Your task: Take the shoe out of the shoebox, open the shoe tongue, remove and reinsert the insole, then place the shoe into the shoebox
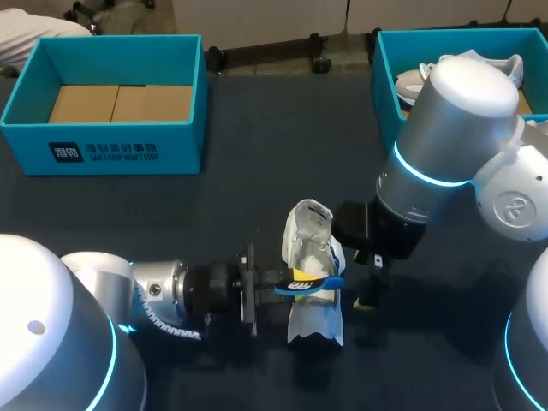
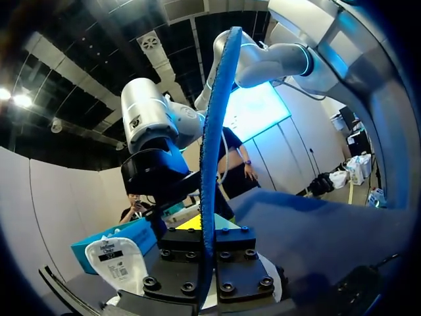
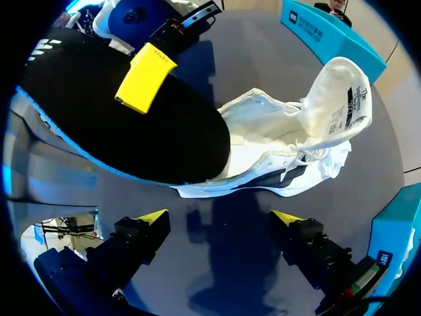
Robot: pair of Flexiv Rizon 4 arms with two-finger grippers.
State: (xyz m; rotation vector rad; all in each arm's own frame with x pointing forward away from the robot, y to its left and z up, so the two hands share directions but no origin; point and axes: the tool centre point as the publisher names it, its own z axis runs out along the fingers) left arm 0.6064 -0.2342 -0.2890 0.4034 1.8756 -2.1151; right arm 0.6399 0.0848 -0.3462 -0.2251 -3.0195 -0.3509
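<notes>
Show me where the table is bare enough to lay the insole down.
Widest bare table: between the left shoebox and right shoebox, down to the shoe. A second patch: between the left shoebox's front and the left arm. Crowded: around the shoe, where the left tool grips the insole and the open right tool stands beside it.
</notes>
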